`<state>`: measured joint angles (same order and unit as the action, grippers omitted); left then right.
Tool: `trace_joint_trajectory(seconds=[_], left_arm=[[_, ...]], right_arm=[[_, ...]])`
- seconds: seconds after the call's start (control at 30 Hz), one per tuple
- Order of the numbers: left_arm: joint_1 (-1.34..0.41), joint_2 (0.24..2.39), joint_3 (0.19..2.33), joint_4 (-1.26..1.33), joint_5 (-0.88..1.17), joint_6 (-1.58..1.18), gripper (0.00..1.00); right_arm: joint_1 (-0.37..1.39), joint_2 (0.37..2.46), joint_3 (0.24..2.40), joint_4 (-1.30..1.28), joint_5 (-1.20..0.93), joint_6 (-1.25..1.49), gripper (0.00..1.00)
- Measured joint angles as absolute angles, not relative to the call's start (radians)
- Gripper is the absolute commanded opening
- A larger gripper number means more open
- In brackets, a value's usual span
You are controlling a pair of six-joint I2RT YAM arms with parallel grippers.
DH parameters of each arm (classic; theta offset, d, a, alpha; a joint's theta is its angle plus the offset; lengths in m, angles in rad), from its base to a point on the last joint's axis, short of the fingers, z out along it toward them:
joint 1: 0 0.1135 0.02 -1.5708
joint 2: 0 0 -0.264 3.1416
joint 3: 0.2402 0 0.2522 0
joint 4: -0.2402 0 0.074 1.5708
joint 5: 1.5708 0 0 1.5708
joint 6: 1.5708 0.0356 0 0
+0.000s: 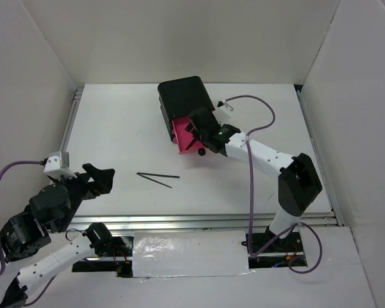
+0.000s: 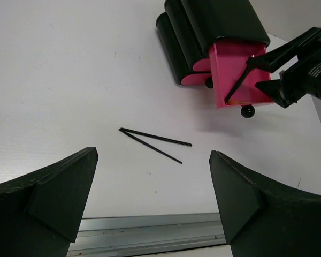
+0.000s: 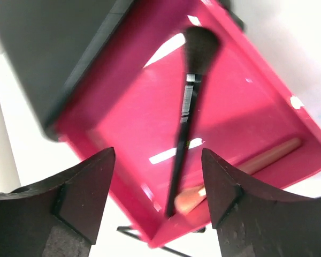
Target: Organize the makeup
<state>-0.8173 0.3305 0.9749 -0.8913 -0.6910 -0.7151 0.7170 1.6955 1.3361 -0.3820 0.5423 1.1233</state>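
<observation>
Two thin black brushes (image 1: 158, 178) are seen lying crossed at one end on the white desk (image 1: 115, 128), well apart from the black chest (image 1: 183, 96) at the far side. The chest's pink drawer (image 1: 183, 136) is pulled out toward the arms, and the right claw (image 1: 203, 129) is held over it. From above, the drawer's contents are partly hidden by that claw.

They are shown best by the right wrist view: a long black brush (image 3: 186, 110) with a soft dark head is laid along the drawer floor (image 3: 134, 123), and an orange-pink stick (image 3: 246, 170) is lodged against the near wall, its end just beside the brush handle. The right claw (image 3: 158, 158) is spread wide there, both fingers (image 3: 80, 203) clear of the brush, with nothing gripped.

In the left wrist view, the same brush (image 2: 237, 81) is seen from the side, tilted in the drawer (image 2: 224, 64). Whether its upper end touches the right claw (image 2: 265, 74) cannot be told. The left claw (image 2: 154, 155) is held wide open and empty above the desk's near edge, the two thin brushes (image 2: 155, 142) lying just beyond its fingers (image 2: 59, 198).
</observation>
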Motion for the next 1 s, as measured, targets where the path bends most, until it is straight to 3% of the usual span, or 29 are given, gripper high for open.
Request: trace_joint_trajectory(seconds=[0.2, 0.37, 0.47, 0.63, 1.0], left_arm=[[-0.817, 0.332, 0.975, -0.891, -0.691, -0.715, 0.99], [-0.817, 0.332, 0.975, -0.891, -0.691, -0.715, 0.99], [-0.817, 0.332, 0.975, -0.891, -0.691, -0.715, 0.99], [-0.817, 0.332, 0.975, -0.892, -0.693, -0.715, 0.99], [-0.82, 0.332, 0.975, -0.892, -0.694, -0.715, 0.99]], right_arm=[[0.774, 1.623, 1.375, -0.324, 0.522, 0.913, 0.73], [0.883, 1.615, 1.378, -0.202, 0.264, 0.514, 0.76], [0.995, 1.729, 1.456, -0.255, 0.179, 0.288, 0.72], [1.09, 1.956, 1.562, -0.387, 0.096, 0.079, 0.52], [1.052, 2.126, 1.703, -0.536, 0.15, -0.075, 0.48]])
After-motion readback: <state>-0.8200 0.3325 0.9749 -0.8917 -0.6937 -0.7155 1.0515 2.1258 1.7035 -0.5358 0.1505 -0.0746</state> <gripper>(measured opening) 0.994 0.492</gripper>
